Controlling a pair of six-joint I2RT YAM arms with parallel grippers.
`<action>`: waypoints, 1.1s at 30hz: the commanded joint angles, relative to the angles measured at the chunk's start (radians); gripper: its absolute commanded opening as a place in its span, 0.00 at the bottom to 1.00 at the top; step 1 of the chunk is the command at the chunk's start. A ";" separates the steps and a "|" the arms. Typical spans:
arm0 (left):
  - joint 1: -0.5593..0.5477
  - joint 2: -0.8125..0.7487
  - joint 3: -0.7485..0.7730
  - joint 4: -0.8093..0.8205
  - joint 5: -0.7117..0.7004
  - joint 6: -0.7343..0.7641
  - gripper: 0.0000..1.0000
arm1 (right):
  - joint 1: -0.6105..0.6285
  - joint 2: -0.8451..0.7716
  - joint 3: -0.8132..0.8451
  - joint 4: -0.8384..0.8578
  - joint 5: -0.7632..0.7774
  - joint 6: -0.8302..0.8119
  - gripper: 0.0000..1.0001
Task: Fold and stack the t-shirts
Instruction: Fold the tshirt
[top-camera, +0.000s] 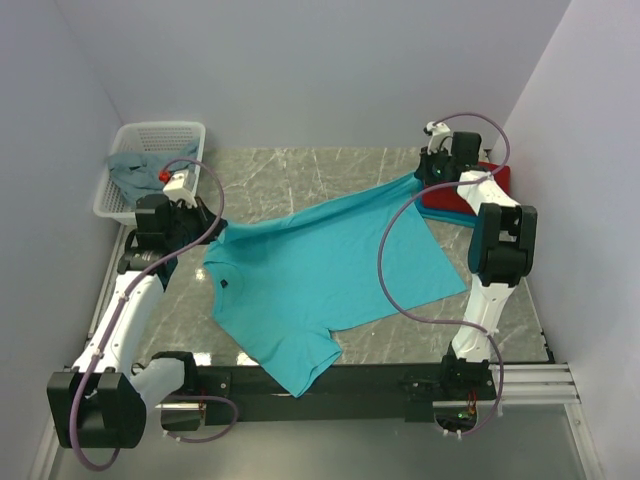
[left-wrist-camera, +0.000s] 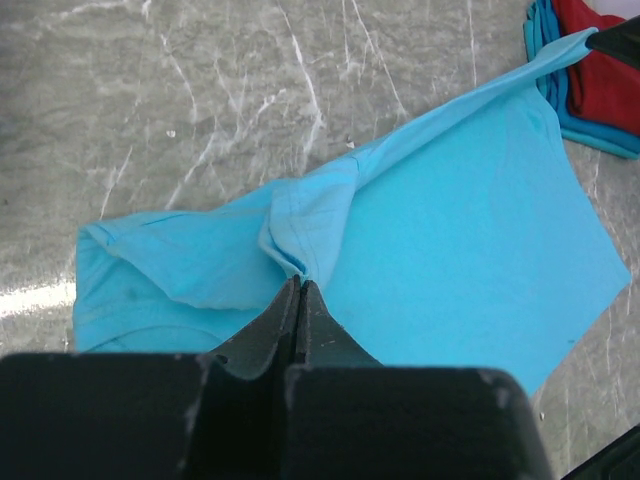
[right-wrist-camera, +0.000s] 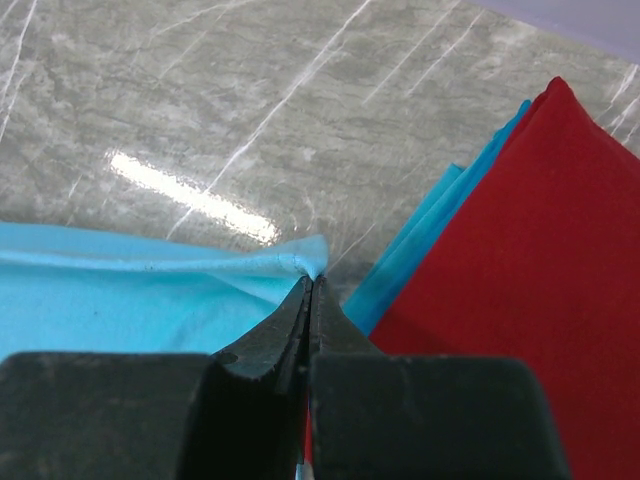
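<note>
A bright turquoise t-shirt (top-camera: 320, 275) lies spread on the marble table, its far edge lifted and stretched between both grippers. My left gripper (top-camera: 215, 228) is shut on its left end, seen as a pinched fold in the left wrist view (left-wrist-camera: 298, 280). My right gripper (top-camera: 422, 180) is shut on its right corner (right-wrist-camera: 312, 265). A folded red t-shirt (top-camera: 492, 180) lies on a folded turquoise-blue one (right-wrist-camera: 420, 245) at the far right, just beside the right gripper. A dull grey-blue shirt (top-camera: 135, 170) lies in the basket.
A white perforated basket (top-camera: 150, 165) stands at the far left against the wall. Grey walls close in left, back and right. The shirt's near sleeve (top-camera: 300, 365) hangs over the black rail at the near table edge.
</note>
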 joint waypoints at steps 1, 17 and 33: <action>0.003 -0.040 -0.015 0.002 0.027 -0.010 0.00 | -0.012 -0.072 -0.012 -0.003 -0.006 -0.032 0.00; 0.003 -0.069 -0.061 -0.032 0.074 -0.040 0.00 | -0.020 -0.108 -0.070 -0.012 0.002 -0.073 0.00; 0.003 -0.086 -0.075 -0.055 0.062 -0.033 0.00 | -0.026 -0.157 -0.136 -0.019 -0.017 -0.115 0.00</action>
